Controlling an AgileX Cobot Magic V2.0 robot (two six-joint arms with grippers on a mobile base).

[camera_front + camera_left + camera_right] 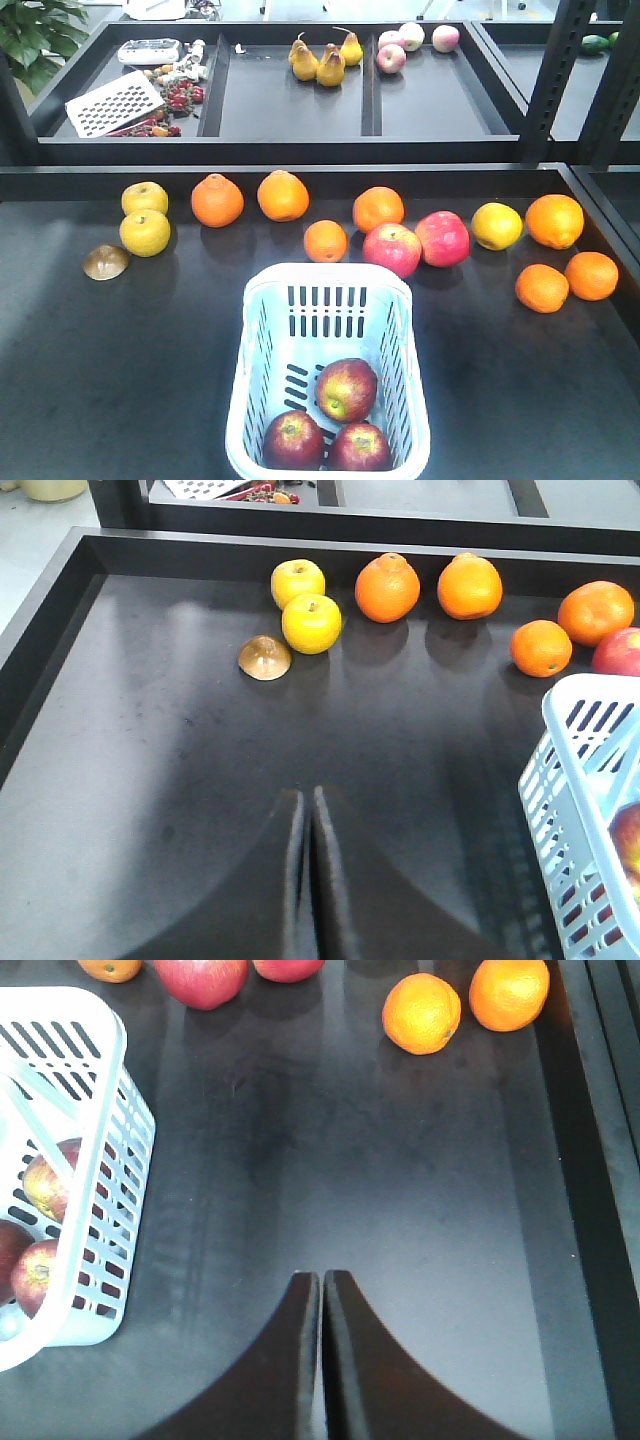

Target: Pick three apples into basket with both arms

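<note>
Front-facing view: three dark red apples [345, 388], one yellow-green blushed, fill the pale slotted basket [262, 330]; both hands pressed together.

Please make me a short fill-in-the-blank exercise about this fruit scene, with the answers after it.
1. The basket holds ____ dark red apples.
2. The left gripper and the right gripper are both ____.
3. The fruits on the rear shelf next to the small pale apples are ____.

Answers: three; shut; pears
</note>
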